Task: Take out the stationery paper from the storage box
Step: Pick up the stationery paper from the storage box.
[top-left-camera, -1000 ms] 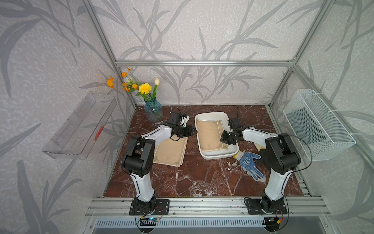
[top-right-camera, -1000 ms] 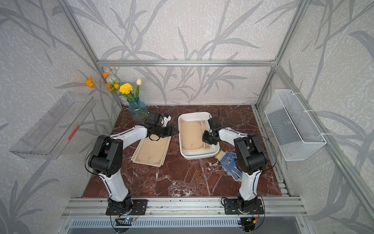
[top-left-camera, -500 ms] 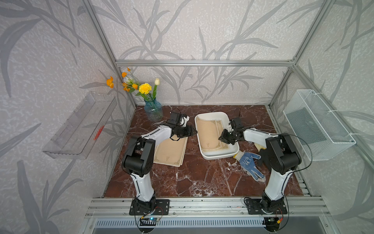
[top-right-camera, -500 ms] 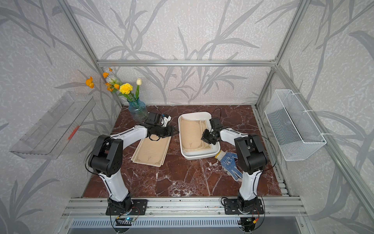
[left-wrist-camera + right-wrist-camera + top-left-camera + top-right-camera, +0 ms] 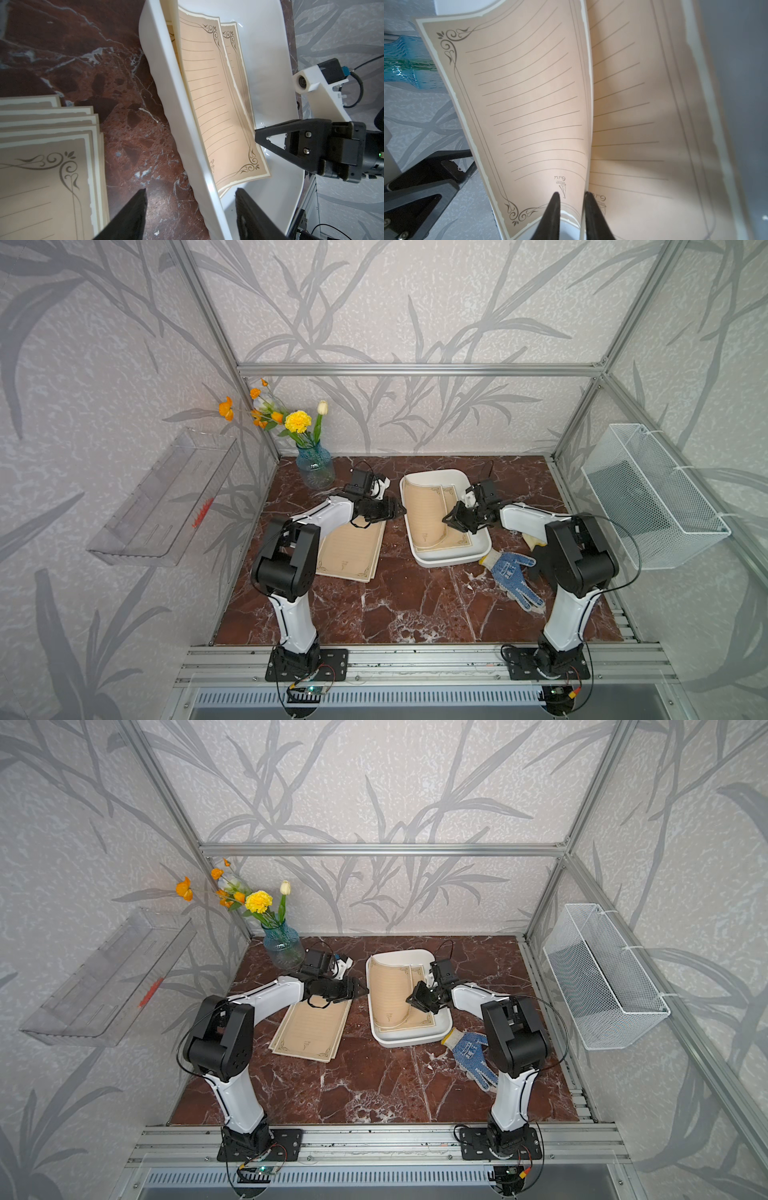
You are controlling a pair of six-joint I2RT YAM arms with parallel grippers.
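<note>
The white storage box (image 5: 440, 561) (image 5: 401, 1041) sits mid-table with stationery paper in it. Its top sheet (image 5: 426, 510) (image 5: 207, 93) (image 5: 529, 104) bows up on edge and leans toward the box's left wall, over a flat sheet (image 5: 633, 124). My right gripper (image 5: 449, 520) (image 5: 412, 998) (image 5: 572, 194) is inside the box at the sheet's emblem end, its jaws a narrow gap apart with the curled edge loose between them. My left gripper (image 5: 397, 510) (image 5: 362, 992) (image 5: 190, 192) is open and straddles the box's left wall. A pile of sheets (image 5: 353, 547) (image 5: 41, 166) lies on the table.
A blue glass vase (image 5: 316, 466) with flowers stands at the back left. A blue-and-white work glove (image 5: 511, 572) lies by the box's front right corner. A white wire basket (image 5: 648, 497) hangs on the right wall and a clear shelf tray (image 5: 166, 497) on the left.
The right gripper has slid leftward in the box and its jaws have parted slightly. The top sheet has bowed up toward the left wall. The left arm has not moved.
</note>
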